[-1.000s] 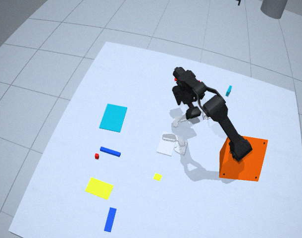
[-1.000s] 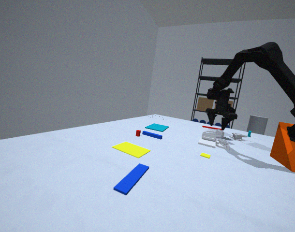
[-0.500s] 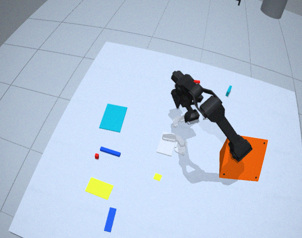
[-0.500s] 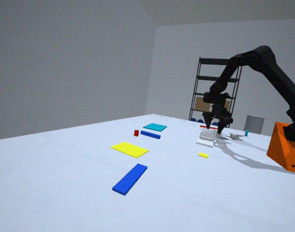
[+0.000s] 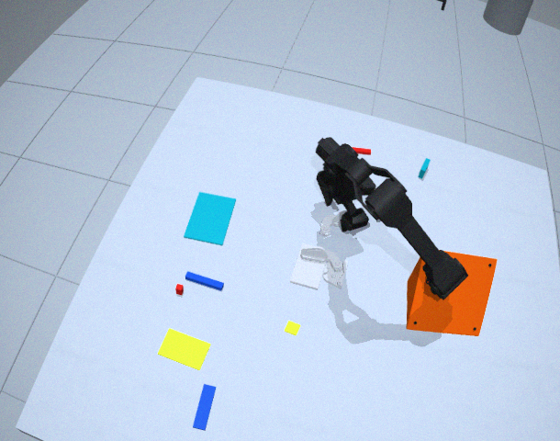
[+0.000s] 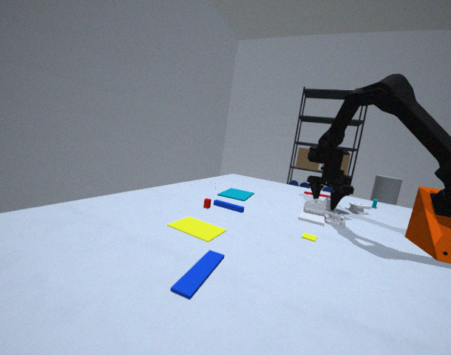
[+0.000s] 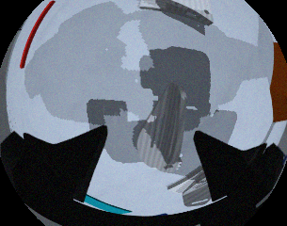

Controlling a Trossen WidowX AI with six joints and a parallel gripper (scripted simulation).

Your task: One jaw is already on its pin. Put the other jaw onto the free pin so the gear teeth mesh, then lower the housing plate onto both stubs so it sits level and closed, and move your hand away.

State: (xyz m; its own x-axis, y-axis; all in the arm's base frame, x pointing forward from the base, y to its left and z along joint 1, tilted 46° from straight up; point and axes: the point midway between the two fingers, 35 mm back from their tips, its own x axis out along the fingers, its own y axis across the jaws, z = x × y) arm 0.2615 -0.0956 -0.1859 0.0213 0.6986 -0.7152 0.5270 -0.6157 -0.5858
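My gripper is open and points down, with nothing held. The loose grey-white jaw lies below and between the open fingers; its ridged side shows in the wrist view, and the arm partly hides it in the top view. The other jaw is on the pale base, its long finger over a flat white slab. The housing plate lies apart from the base, beyond the gripper. The free pin is too small to make out.
A small yellow tile lies near the base. A red bar and a teal block lie beyond the arm. A teal plate, a blue bar and a larger yellow plate lie left. The orange mount is right.
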